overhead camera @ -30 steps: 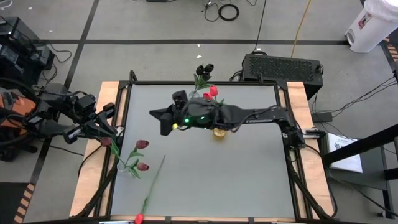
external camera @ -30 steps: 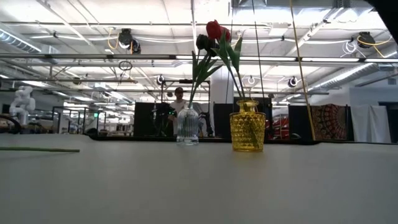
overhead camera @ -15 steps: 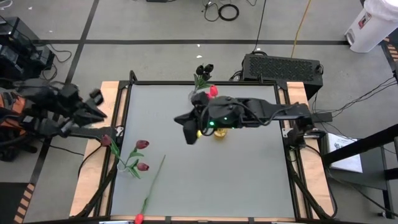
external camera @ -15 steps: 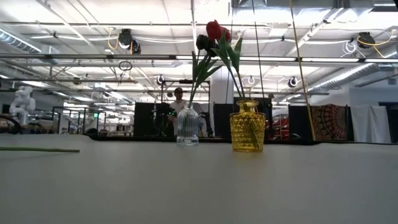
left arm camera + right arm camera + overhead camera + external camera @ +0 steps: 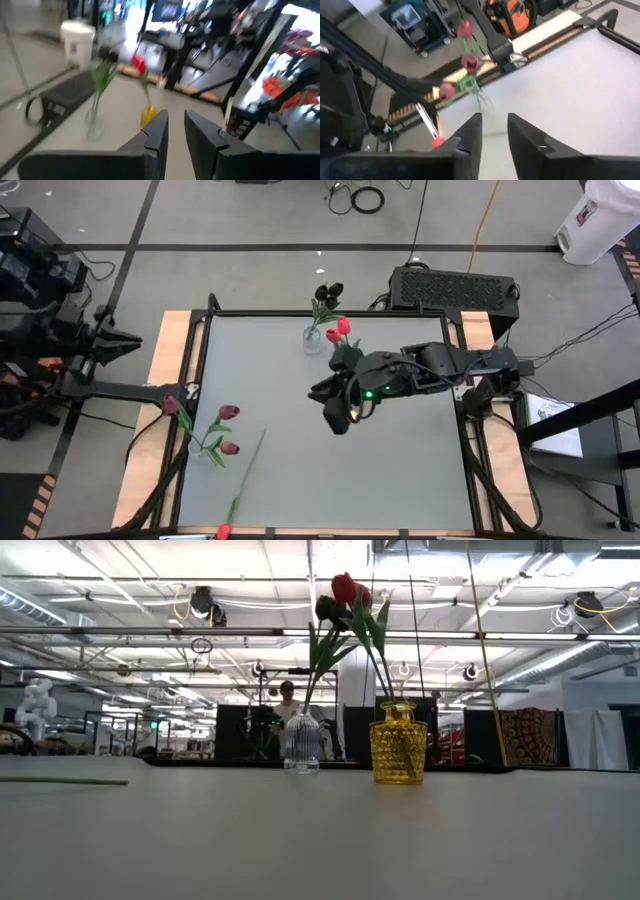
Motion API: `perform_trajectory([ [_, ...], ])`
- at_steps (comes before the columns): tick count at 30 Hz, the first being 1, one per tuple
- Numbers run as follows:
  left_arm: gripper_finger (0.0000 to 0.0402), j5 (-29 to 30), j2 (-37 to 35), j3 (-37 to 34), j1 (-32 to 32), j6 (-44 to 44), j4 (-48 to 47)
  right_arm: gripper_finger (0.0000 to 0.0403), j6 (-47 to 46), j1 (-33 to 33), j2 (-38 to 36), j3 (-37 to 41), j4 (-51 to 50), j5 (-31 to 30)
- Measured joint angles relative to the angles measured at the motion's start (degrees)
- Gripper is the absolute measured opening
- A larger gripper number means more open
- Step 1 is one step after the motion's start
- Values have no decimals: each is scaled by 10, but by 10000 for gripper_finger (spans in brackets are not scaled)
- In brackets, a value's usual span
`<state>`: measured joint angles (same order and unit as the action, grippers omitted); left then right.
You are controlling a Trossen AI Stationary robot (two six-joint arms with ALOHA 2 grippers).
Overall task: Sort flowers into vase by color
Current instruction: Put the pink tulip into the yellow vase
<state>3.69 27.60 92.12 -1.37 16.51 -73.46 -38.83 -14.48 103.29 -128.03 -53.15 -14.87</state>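
Grey desk (image 5: 400,470); clear vase (image 5: 312,340), yellow vase (image 5: 397,743) at back. Loose flowers (image 5: 215,432) front-left. Right claw (image 5: 337,417) mid-desk, narrowly parted, empty; left claw (image 5: 125,342) likewise, off-desk.

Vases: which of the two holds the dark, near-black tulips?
The clear glass vase, at the table's far edge. Its black tulips lean out past the table frame, while the yellow vase beside it holds the bright red tulips.

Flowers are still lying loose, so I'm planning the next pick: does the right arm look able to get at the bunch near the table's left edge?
Probably yes: bare tabletop lies between the right gripper and the bunch.
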Motion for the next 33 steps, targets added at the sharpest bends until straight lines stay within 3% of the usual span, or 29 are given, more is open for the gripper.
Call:
perform_trajectory([
  [8, 69, -9, 0, 40, 0, 27, -143, 118, -2, -18, -8, 0, -91, 2],
  [16, 69, -9, 0, 41, 0, -38, -159, 119, -24, -21, -8, 0, -49, 2],
  [25, 69, 69, -1, 41, 0, -124, -165, 94, -9, -21, 12, 0, 28, 2],
  [33, 69, 99, -1, 41, 0, -127, -163, 95, -9, -20, 40, 0, 31, 3],
])
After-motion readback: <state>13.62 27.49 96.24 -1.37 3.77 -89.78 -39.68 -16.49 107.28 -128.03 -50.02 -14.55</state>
